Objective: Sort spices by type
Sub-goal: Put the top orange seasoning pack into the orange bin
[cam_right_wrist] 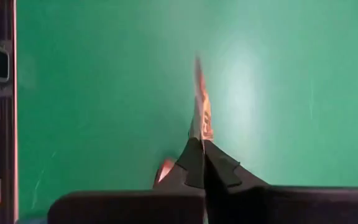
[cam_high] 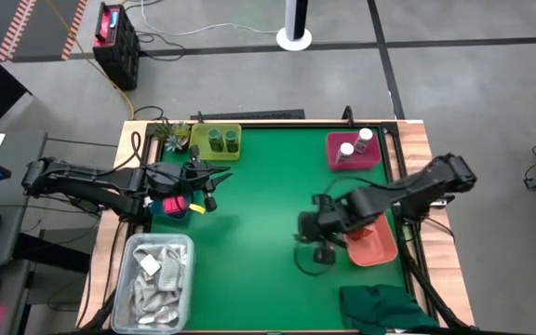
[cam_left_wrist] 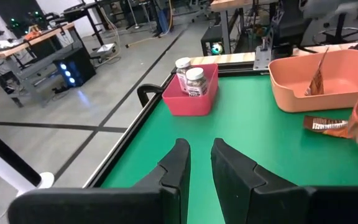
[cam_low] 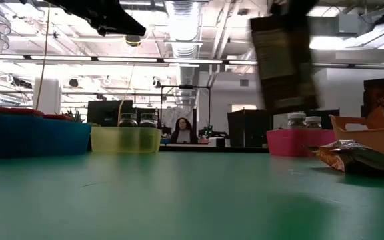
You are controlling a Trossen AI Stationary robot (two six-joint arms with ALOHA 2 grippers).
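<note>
Sachet (cam_right_wrist: 201, 112) is seen edge-on in the right wrist view, pinched by the right tool (cam_right_wrist: 201, 152) above the counter (cam_right_wrist: 104, 93). In the high view, the orange bin (cam_high: 377, 246) lies just beside; release should be delayed until directly overhead. The left tool (cam_left_wrist: 199, 163) is nearly pressed together, empty.

Right hand (cam_high: 322, 244) over mid-bench (cam_high: 268, 186), pinching a sachet (cam_right_wrist: 201, 112) edge-on. Sachet tray (cam_high: 372, 244) just beside it, outboard. Bottle tray (cam_high: 352, 154) beyond. Left hand (cam_high: 207, 181) well apart, near jar tray (cam_high: 216, 140).
</note>
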